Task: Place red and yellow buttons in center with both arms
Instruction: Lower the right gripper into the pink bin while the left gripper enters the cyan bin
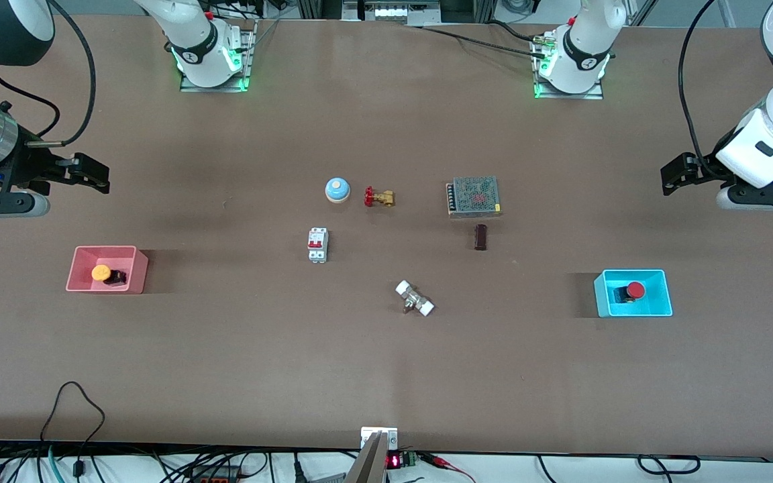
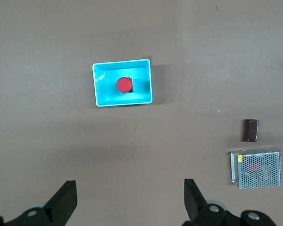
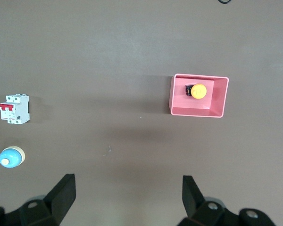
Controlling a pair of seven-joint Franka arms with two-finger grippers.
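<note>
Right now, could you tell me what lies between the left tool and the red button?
Only bare tabletop and the cyan tray's wall; the red button sits inside that tray. The left wrist view shows it, with the open left tool hovering clear.

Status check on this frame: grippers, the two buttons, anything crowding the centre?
Left gripper and right gripper open, empty, up over bare table. Red button in cyan tray, yellow button in pink tray. Breaker, valve fitting crowd centre.
</note>
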